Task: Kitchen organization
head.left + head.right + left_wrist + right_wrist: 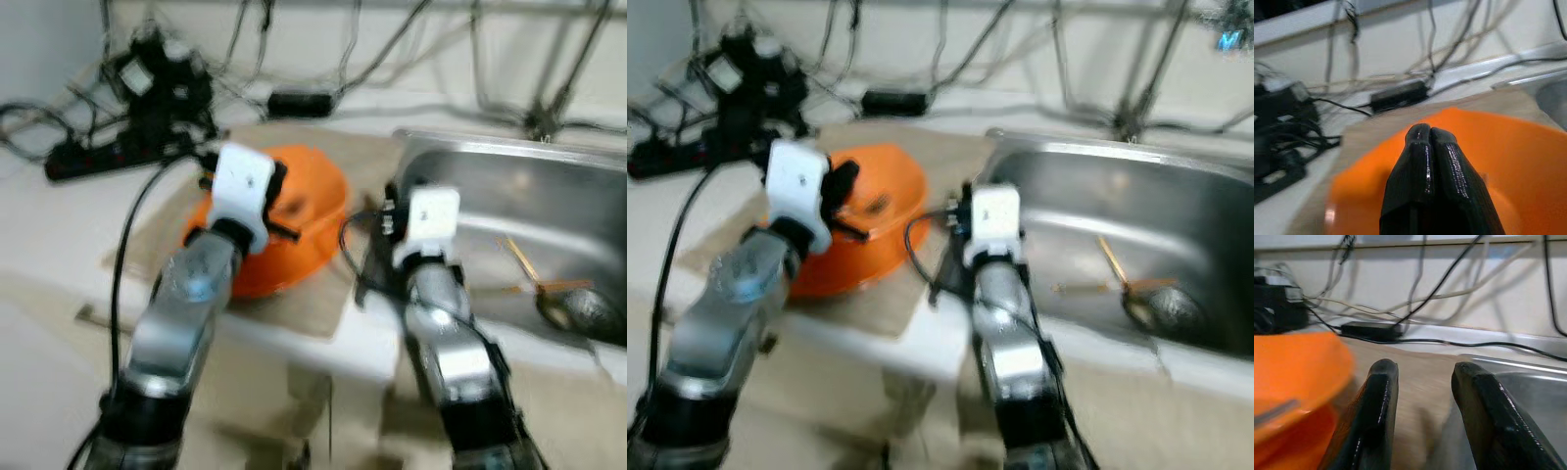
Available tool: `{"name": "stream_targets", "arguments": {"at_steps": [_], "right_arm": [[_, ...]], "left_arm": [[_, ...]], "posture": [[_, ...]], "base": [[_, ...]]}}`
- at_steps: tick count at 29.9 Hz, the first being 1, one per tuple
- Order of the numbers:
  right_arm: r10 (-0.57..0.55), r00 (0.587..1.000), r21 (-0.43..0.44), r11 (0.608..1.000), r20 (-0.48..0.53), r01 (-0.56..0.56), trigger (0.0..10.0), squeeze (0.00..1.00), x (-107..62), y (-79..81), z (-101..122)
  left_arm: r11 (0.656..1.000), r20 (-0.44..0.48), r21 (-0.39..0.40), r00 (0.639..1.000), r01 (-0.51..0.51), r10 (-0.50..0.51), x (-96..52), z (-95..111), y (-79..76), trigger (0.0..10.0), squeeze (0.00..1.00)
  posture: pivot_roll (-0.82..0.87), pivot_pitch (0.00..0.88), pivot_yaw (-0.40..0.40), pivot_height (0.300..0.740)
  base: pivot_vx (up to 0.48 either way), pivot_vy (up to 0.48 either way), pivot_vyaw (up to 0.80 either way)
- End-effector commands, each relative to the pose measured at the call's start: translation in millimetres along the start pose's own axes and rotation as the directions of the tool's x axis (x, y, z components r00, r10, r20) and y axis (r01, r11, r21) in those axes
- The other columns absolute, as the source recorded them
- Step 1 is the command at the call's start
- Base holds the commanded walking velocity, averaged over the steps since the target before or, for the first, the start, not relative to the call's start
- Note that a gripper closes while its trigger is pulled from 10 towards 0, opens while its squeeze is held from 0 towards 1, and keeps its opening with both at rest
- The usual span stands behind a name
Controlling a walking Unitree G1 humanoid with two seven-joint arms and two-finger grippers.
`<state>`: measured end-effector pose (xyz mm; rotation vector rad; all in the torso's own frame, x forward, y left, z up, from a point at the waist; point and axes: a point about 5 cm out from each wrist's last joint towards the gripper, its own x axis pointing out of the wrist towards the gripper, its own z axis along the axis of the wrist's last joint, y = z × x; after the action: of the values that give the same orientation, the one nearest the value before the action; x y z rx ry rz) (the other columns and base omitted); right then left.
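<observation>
Sink (549, 186), the largest thing here, sits at the right of the counter, a steel basin with loose items on its floor: what look like chopsticks (521, 262) lying crossed and a ladle or spoon (578, 308) at the near right, too blurred to name with certainty. They are not yet sorted, so the organizing looks to be at an early stage, with most of it left.

Left of the sink, a beige mat (323, 294) covers the counter, and an orange bowl (294, 220) rests on it. It appears right side up, though the blur makes that uncertain. Far left, a tangle of black cables and a power strip (88, 157) lies against the wall.

The left gripper (1425, 134) hovers over the orange bowl with its two black fingers pressed together, clenched on nothing; whether it touches the bowl I cannot tell. The right gripper (1422, 382) is over the mat, between the bowl and the sink's left rim, fingers spread apart and holding nothing.
</observation>
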<state>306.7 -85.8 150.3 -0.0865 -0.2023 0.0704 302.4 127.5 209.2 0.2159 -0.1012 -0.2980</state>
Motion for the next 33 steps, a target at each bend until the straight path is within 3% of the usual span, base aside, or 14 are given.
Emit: {"name": "stream_targets", "arguments": {"at_steps": [1, 9, 17, 18, 19, 25, 33], "right_arm": [[-0.011, 1.0, -0.006, 1.0, -0.004, 0.011, 10.0, 0.0, -0.4, -3.4, -2.0], [-0.015, 1.0, 0.0, 1.0, -0.005, 0.015, 10.0, 0.0, -0.2, -1.8, -2.0], [-0.018, 1.0, 0.005, 1.0, -0.003, 0.018, 10.0, 0.0, 0.7, -0.2, -1.3], [-0.018, 1.0, 0.006, 1.0, -0.002, 0.018, 10.0, 0.0, 0.7, -0.1, -1.1], [-0.019, 1.0, 0.007, 1.0, -0.003, 0.019, 10.0, 0.0, 0.5, 0.0, -1.2], [-0.024, 1.0, 0.009, 1.0, -0.007, 0.024, 10.0, 0.0, 0.0, -0.8, -1.4], [-0.022, 1.0, 0.009, 1.0, -0.011, 0.022, 10.0, 0.0, 0.2, 0.1, -2.1]], "left_arm": [[1.0, 0.016, 0.014, 1.0, 0.02, -0.02, 4.2, 10.0, 0.5, 10.0, 0.0], [0.994, 0.004, 0.093, 0.998, 0.055, -0.056, 19.4, 31.2, 25.9, 10.0, 0.0], [0.946, -0.14, 0.195, 0.962, 0.26, -0.236, 31.0, 34.1, 43.1, 10.0, 0.0], [0.937, -0.162, 0.209, 0.955, 0.278, -0.247, 32.5, 32.9, 45.8, 10.0, 0.21], [0.924, -0.201, 0.219, 0.942, 0.312, -0.271, 33.3, 28.7, 46.8, 10.0, 1.0], [0.877, -0.343, 0.182, 0.864, 0.445, -0.368, 34.9, 7.9, 45.1, 10.0, 1.0], [0.812, -0.374, 0.196, 0.807, 0.55, -0.456, 34.8, 17.9, 45.9, 10.0, 1.0]], "posture": [[0.06, 0.0, 0.082, 0.74], [0.06, 0.0, 0.092, 0.74], [0.06, 0.0, 0.101, 0.74], [0.06, 0.0, 0.104, 0.74], [0.06, 0.0, 0.105, 0.74], [0.05, 0.0, 0.109, 0.74], [0.06, 0.0, 0.108, 0.74]], "base": [[0.0, 0.0, 0.0], [0.0, 0.0, 0.0], [0.0, 0.0, 0.0], [0.0, 0.0, 0.0], [0.0, 0.0, 0.0], [0.0, 0.0, 0.0], [0.0, 0.0, 0.0]]}}
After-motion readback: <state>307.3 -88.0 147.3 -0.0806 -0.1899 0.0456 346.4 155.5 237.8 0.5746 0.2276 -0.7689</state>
